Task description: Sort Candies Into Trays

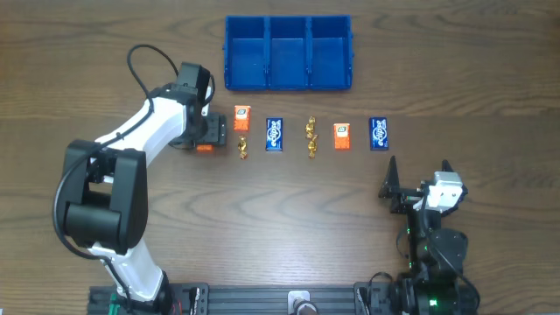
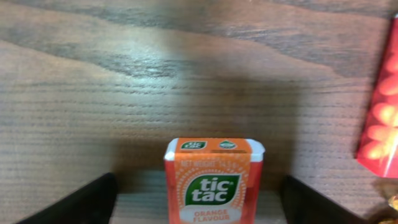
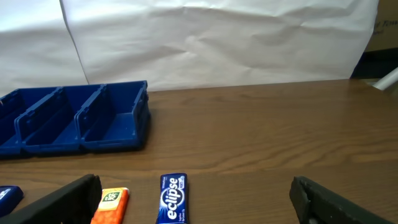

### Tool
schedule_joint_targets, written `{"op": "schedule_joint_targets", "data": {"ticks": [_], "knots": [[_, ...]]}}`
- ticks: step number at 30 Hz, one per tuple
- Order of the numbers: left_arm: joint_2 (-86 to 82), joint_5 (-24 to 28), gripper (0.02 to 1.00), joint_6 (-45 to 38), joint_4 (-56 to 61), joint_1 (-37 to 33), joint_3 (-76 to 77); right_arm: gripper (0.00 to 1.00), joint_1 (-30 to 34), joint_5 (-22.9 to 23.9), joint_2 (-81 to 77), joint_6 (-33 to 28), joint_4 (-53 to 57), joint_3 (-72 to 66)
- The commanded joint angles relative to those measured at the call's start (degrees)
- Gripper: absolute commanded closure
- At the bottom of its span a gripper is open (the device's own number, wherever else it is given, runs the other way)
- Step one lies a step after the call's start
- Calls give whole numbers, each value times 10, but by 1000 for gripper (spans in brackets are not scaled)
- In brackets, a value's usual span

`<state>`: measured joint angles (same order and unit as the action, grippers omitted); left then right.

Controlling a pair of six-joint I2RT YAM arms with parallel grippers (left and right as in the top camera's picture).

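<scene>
A brown wood-grain tabletop [image 1: 490, 70] spans the whole scene. Behind its far edge hangs a creased white sheet [image 3: 217, 43].

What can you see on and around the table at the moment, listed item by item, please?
tray: one, blue, three empty compartments, far side of the table, centre.
orange boxes: three, orange; two in the row before the tray, one on the table between the left gripper's fingers.
blue packs: two, blue, in the same row.
gold candies: gold, two small clusters in the row; too small to count.
table: one, brown wood.
white sheet: one, white, behind the table.
left gripper: one, black, open around an orange box at the row's left end.
right gripper: one, black, open, near its base at the right.
</scene>
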<state>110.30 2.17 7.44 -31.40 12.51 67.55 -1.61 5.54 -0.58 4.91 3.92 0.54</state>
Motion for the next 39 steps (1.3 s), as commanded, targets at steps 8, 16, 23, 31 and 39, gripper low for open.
{"op": "schedule_joint_targets", "data": {"ticks": [8,16,23,31,39], "knots": [[24,11,673,16,-1,3,5,1,3,-2,4,-7,3,-1],[10,8,715,67,-120,27,146,1,3,-2,4,-7,3,-1],[35,-50,704,106,-183,86,461,1,3,-1,4,-7,3,-1],[242,-70,704,90,-240,83,698,1,3,-2,4,-7,3,-1],[299,-64,691,73,-219,71,699,3,3,-1,4,-7,3,-1]]}}
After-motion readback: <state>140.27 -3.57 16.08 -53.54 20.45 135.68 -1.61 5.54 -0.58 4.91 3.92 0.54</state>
